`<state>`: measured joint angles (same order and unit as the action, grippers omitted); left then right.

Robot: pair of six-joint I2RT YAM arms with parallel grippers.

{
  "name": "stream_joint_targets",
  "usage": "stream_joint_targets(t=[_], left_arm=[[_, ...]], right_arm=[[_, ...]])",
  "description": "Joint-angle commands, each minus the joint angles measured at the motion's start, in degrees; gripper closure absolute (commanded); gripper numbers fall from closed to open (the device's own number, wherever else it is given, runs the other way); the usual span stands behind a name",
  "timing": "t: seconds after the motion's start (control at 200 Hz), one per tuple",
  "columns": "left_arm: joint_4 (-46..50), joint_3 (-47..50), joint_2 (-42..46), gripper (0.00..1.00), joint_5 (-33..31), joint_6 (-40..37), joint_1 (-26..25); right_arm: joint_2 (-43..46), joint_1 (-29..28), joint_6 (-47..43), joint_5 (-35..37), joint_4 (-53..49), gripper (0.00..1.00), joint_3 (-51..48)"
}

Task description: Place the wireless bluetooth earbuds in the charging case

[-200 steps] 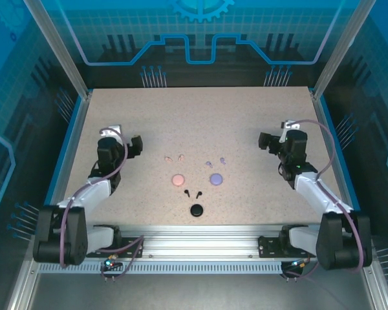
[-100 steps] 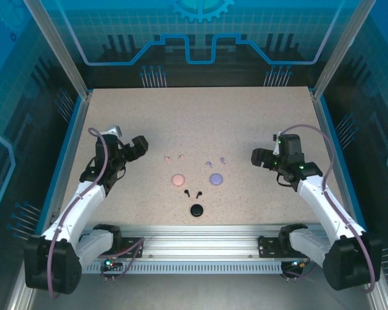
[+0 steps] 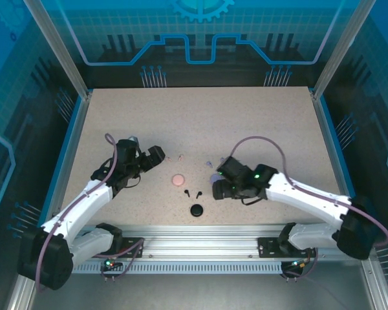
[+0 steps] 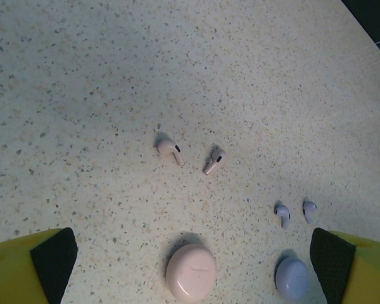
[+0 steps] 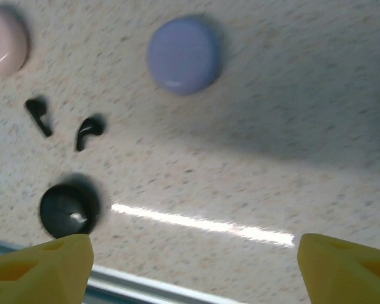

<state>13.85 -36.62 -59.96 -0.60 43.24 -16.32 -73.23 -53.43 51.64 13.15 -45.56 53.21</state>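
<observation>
Across the middle of the speckled, sand-coloured bench [image 3: 246, 116] lie small pieces of smooth plastic, none touching another. Two pale pink earbuds [image 4: 169, 149], tiny and stemmed, lie side by side at the centre of the left wrist view, with the round, domed pink case [image 4: 191, 272] closed below them. Two lavender earbuds [image 4: 283, 215] lie at lower right, just above the lavender case [image 4: 292, 277]. At the left of the right wrist view, two black earbuds [image 5: 88, 132] lie between the pink case and the glossy black case [image 5: 68, 209]. The left gripper [image 3: 156, 155] and right gripper [image 3: 216, 187] hang over the bench, each with jaws spread wide around nothing; yellow fingers [image 5: 44, 266] fill the lower corners. Blue translucent panels [image 3: 200, 39] on aluminium posts [image 3: 58, 45] wall the bench.
</observation>
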Motion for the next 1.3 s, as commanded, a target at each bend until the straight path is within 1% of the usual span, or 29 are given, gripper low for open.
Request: stream_joint_targets(t=[0.0,0.145,0.3,0.425,0.565,0.69,0.845,1.026,1.296], left_arm=[[2.1,-2.4,0.1,0.01,-1.2,2.4,-0.3],[1.7,-3.2,-0.6,0.01,-2.4,2.0,-0.3],[1.4,-3.7,-1.7,0.01,-3.4,1.5,0.1],[1.0,-4.0,-2.1,0.01,-3.0,1.6,1.3],[0.2,-4.1,-2.8,0.01,-1.4,1.8,4.3],[-0.1,-4.6,-3.6,0.01,0.2,1.5,6.9],[-0.5,-4.5,-3.9,0.01,0.7,1.2,8.7],[-1.1,-3.8,-3.9,0.01,1.9,1.4,9.8],[-1.8,-3.3,-4.0,0.01,2.9,1.5,10.7]], right_arm=[[-6.7,-5.4,11.8,5.7,-6.1,0.13,6.7],[-15.7,-9.6,19.1,7.4,-9.3,0.12,13.3],[-22.6,-12.2,24.5,6.7,-10.9,0.12,18.8],[-27.5,-13.4,26.2,4.9,-11.4,0.12,22.1],[-32.2,-14.0,27.4,3.3,-11.8,0.12,24.5],[-34.6,-14.0,29.3,2.3,-11.4,0.12,25.2],[-37.3,-13.9,29.5,0.9,-10.4,0.12,26.5],[-39.8,-14.1,29.5,-0.5,-10.0,0.14,27.1],[-40.6,-14.5,30.1,-0.9,-8.7,0.20,26.1]])
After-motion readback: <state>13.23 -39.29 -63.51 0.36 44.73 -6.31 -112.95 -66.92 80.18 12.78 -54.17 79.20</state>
